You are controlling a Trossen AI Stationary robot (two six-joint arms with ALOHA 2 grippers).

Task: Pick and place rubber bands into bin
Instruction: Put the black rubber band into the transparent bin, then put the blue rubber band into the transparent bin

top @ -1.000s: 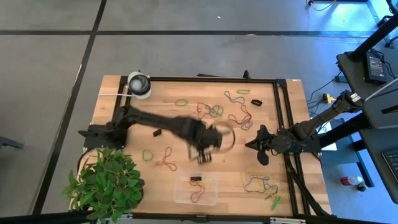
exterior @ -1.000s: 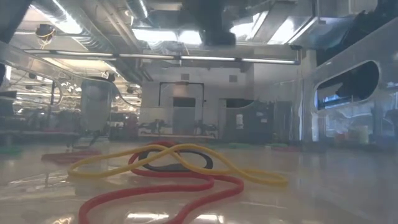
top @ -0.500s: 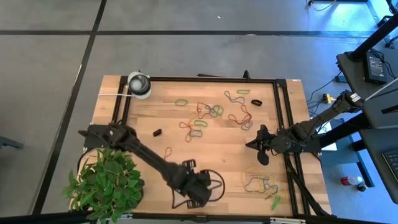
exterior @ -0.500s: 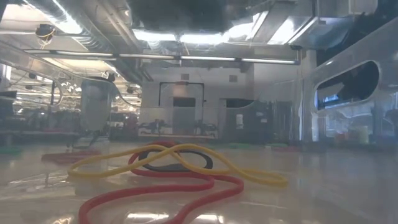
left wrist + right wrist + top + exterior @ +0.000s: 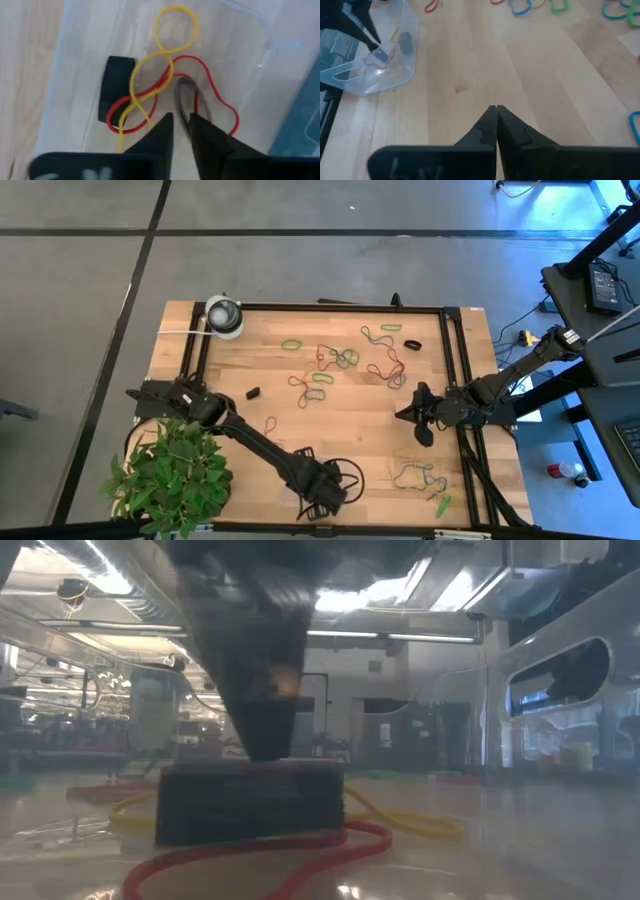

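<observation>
My left gripper (image 5: pixel 322 488) (image 5: pixel 181 121) reaches down into the clear bin (image 5: pixel 252 30) by the table's near edge, letting go of a dark rubber band (image 5: pixel 184 92). On the bin's floor lie a yellow band (image 5: pixel 165 55), a red band (image 5: pixel 215 97) and a wide black band (image 5: pixel 116 85). The low view shows a dark finger (image 5: pixel 262 710) above a dark flat shape (image 5: pixel 250 802). Loose rubber bands (image 5: pixel 340 360) lie on the table's far half, more (image 5: pixel 420 477) near the right. My right gripper (image 5: pixel 415 417) (image 5: pixel 496 107) waits shut at the right side. My left gripper is letting go of the dark rubber band from between its two fingertips (image 5: pixel 165 125), coming from above and pointing down into the bin. A short loop of the band (image 5: pixel 181 85) sticks out past the fingertips toward the bin's floor, beside the red band. Whether it touches the floor I cannot tell.
A round white-and-grey object (image 5: pixel 224 315) stands at the far left corner and a potted plant (image 5: pixel 170 475) at the near left corner. A small black piece (image 5: pixel 250 392) lies on the left half. A black frame (image 5: pixel 450 360) borders the table.
My left gripper has swung from the table's middle toward the near edge, over the bin, and dropped down into it, so that its finger now shows in the low view in front of the yellow and red bands. The right arm has kept still.
</observation>
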